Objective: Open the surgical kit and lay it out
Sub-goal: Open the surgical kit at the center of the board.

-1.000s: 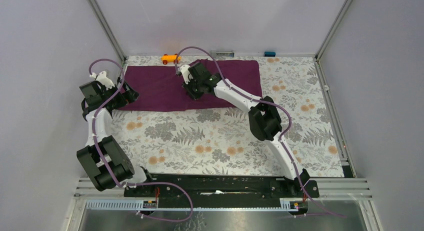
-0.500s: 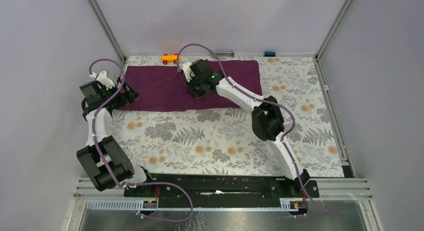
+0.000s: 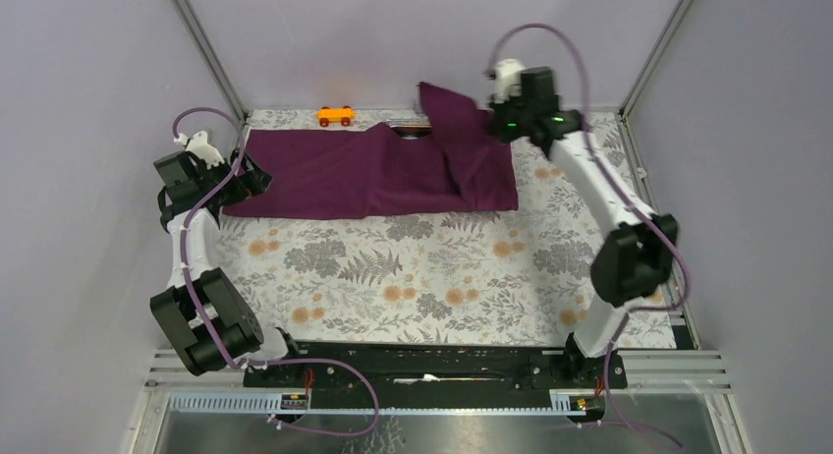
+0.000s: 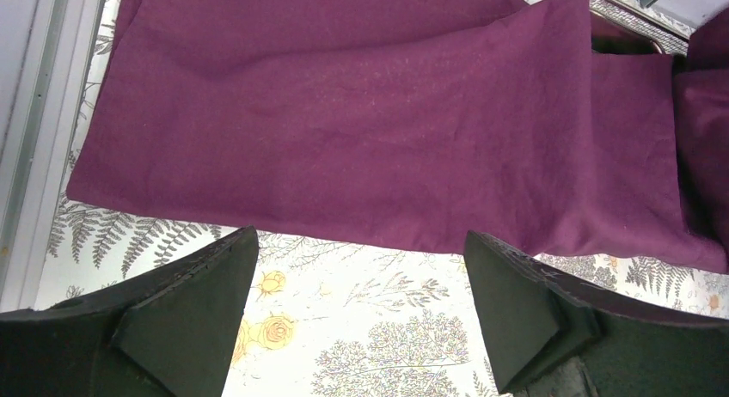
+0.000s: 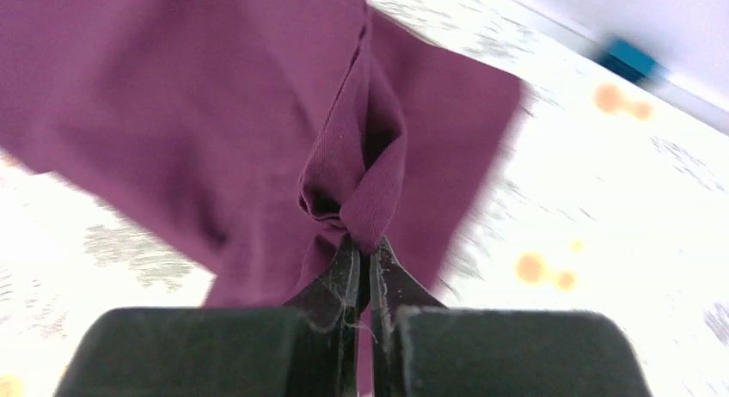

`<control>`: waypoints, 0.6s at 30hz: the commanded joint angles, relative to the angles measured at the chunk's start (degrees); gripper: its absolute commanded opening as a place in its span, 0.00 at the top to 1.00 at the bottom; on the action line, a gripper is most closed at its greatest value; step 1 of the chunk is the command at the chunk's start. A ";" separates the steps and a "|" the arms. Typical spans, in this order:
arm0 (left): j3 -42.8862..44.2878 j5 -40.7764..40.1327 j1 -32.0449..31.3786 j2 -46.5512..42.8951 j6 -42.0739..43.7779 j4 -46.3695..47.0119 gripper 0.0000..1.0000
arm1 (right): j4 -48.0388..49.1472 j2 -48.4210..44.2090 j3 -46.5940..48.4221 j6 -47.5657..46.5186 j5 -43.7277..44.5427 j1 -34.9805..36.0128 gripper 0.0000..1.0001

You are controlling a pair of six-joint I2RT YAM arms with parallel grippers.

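The dark purple cloth wrap (image 3: 334, 174) lies along the table's far side. My right gripper (image 3: 491, 123) is shut on a bunched fold of the cloth (image 5: 357, 178) and holds that flap raised above the cloth's right end. My left gripper (image 3: 253, 179) hangs wide open and empty over the near left edge of the cloth (image 4: 344, 113), its fingers (image 4: 206, 285) above the floral table. A sliver of the steel tray (image 3: 411, 130) shows at the cloth's far edge, and also in the left wrist view (image 4: 632, 23). Tweezers, forceps and packets are hidden.
A small orange toy car (image 3: 335, 114) sits at the back edge left of centre. A small blue object (image 5: 632, 60) lies near the back wall. The floral table cover (image 3: 393, 277) stretches toward the arm bases. Metal frame posts stand at the back corners.
My right gripper has swung from the middle of the cloth up and to the far right, pulling a flap with it and uncovering the tray's edge. The left arm has barely moved.
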 commanded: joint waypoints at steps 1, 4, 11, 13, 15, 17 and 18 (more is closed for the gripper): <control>3.19 0.51 -1.20 0.31 0.38 2.91 0.01 | 6.41 -14.76 -15.58 -1.01 -1.85 -18.28 1.00; 3.46 -0.58 -2.41 0.64 0.57 2.90 0.01 | 11.26 -21.23 -27.13 -3.49 -3.24 -33.68 1.00; 4.22 -2.85 -6.44 2.32 0.34 2.90 0.01 | 23.97 -20.63 -42.21 -13.05 -2.57 -59.21 0.31; 4.82 -4.10 -7.72 3.33 0.46 2.97 0.01 | 25.61 -18.59 -43.76 -15.48 -0.99 -60.30 0.13; 5.54 -5.30 -9.21 4.66 0.95 3.20 0.01 | 27.76 -17.99 -46.20 -16.13 -2.71 -60.35 0.05; 6.26 -6.16 -10.81 6.39 1.27 4.24 0.01 | 28.07 -18.12 -47.07 -15.30 -6.78 -60.39 0.01; 6.67 -6.47 -11.52 7.53 1.26 4.81 0.01 | 27.79 -18.13 -46.99 -14.43 -9.23 -60.40 0.00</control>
